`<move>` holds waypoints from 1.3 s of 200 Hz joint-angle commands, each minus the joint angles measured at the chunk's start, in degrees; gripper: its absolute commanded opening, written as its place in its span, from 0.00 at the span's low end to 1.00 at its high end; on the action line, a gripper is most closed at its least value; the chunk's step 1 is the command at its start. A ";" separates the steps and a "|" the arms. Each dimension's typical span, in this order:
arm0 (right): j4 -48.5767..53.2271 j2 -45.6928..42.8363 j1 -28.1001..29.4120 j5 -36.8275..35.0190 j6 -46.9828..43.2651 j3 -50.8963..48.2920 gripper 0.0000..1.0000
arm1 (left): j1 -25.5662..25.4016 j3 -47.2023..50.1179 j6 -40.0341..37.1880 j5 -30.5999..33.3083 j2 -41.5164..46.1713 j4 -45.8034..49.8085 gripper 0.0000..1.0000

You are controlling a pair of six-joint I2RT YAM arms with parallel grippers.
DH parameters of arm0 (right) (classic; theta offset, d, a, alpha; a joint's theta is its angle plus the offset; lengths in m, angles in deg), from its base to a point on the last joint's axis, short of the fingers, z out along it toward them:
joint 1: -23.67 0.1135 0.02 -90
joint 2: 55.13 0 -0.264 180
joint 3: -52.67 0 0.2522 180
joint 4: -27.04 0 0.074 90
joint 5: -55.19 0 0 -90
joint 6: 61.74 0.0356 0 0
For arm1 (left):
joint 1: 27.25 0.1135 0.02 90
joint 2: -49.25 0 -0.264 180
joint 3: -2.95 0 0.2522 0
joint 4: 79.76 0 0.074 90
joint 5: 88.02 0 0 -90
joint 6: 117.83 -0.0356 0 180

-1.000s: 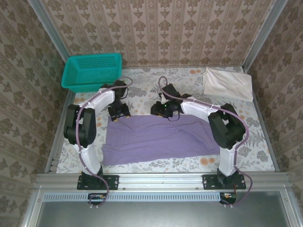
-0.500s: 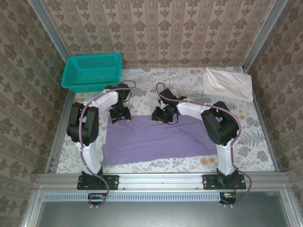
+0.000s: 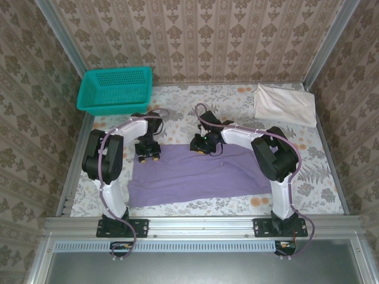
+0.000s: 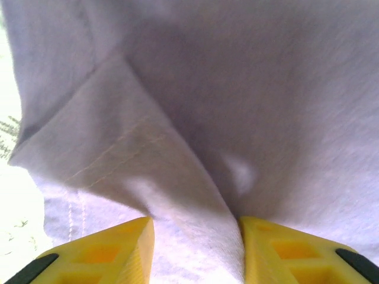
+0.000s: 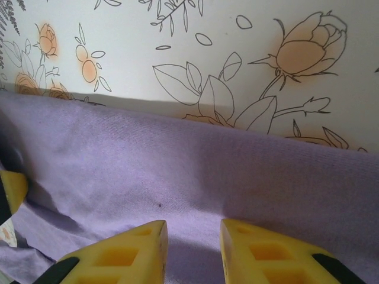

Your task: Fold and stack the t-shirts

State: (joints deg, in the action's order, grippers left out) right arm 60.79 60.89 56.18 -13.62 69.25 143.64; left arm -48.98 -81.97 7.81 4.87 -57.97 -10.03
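Soft even light (left wrist view blurred) —

My claw (image 5: 194, 248) hung low over the lavender t-shirt (image 5: 177, 171), its two yellow jaws standing a little apart at the bottom of my view. The cloth in the gap between them lay flat and in shadow. The shirt's far edge ran across in a straight line, higher at the left and lower at the right. Beyond that edge lay the pale worktop (image 5: 177, 35), printed with outlined leaves, an orange rose (image 5: 302, 50) at the upper right and small orange blossoms (image 5: 47, 41) at the upper left.
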 commanded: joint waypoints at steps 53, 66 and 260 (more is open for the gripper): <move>3.52 0.29 -0.51 -1.41 0.50 1.69 0.30 | 0.19 11.67 5.32 3.28 13.86 -1.89 0.34; 4.06 -0.26 -0.90 -1.33 0.32 1.74 0.30 | 1.02 13.69 6.46 3.51 15.89 -1.91 0.32; 11.81 -38.55 -31.54 -2.87 -6.16 -30.74 0.45 | -3.44 -5.98 -9.96 -7.02 -4.94 -12.29 0.22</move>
State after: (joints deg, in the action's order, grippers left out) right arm 76.44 17.57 24.97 -20.86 67.24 110.48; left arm -52.68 -86.66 0.33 -4.27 -60.46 -24.20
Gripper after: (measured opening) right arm 0.440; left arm 0.223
